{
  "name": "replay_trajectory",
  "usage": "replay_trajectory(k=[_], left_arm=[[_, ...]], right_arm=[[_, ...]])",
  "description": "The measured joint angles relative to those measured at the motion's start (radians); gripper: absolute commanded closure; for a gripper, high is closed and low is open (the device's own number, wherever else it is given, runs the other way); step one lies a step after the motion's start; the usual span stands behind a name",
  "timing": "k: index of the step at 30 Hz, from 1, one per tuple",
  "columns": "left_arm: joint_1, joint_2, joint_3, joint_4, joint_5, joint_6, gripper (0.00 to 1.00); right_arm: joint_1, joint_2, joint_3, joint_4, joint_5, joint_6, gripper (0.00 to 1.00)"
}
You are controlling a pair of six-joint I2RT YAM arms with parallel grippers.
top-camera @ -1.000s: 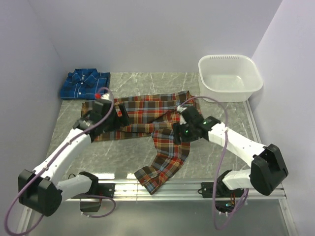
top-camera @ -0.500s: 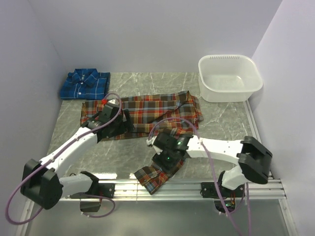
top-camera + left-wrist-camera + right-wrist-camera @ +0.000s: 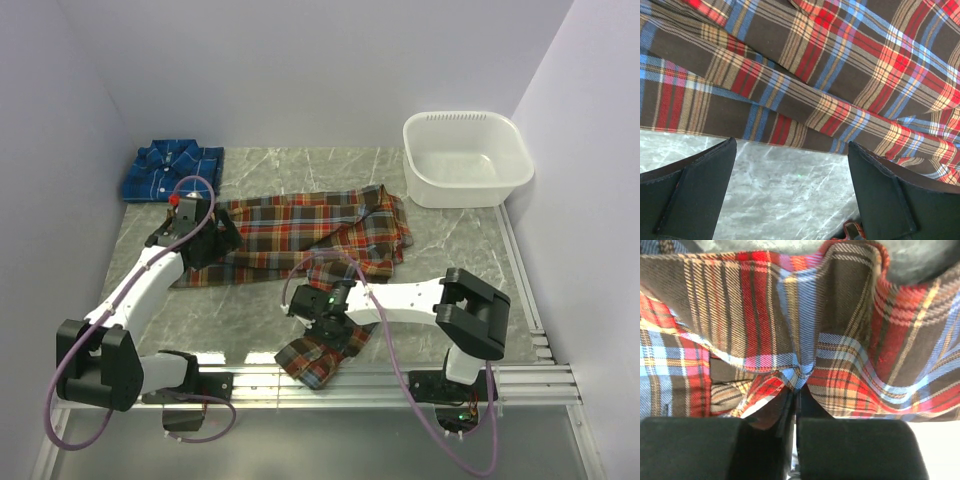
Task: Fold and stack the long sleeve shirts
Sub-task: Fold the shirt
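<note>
The red-orange plaid shirt [image 3: 300, 225] lies spread across the middle of the table, one sleeve [image 3: 308, 358] trailing to the front edge. My right gripper [image 3: 318, 308] is low over that sleeve and shut on a pinched fold of it; in the right wrist view the plaid cloth [image 3: 790, 315] bunches into the closed jaws of the gripper [image 3: 797, 387]. My left gripper [image 3: 220, 240] stands open at the shirt's left lower hem, nothing between its fingers [image 3: 695, 190]; bare marble shows below the hem [image 3: 805, 120]. The blue plaid shirt [image 3: 172, 170] lies folded at the back left.
A white plastic tub [image 3: 467, 158] stands at the back right. Grey walls close in the table at the left, back and right. A metal rail [image 3: 400, 378] runs along the front edge by the arm bases.
My right arm swept from the shirt's right side down and left to the sleeve and its jaws closed on the cloth. My left arm shifted left along the hem, still open.
</note>
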Motion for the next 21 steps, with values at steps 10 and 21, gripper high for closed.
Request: replay_trajectory(k=[10,21], left_arm=[[0.076,0.035,-0.003,0.021,0.012,0.040,0.01],[0.112,0.119,0.040,0.026,0.010,0.065,0.01]], right_arm=[[-0.075,-0.060,0.229,-0.129,0.207,-0.047,1.00],[-0.395,-0.106,0.406,-0.025,0.419,-0.113,1.00]])
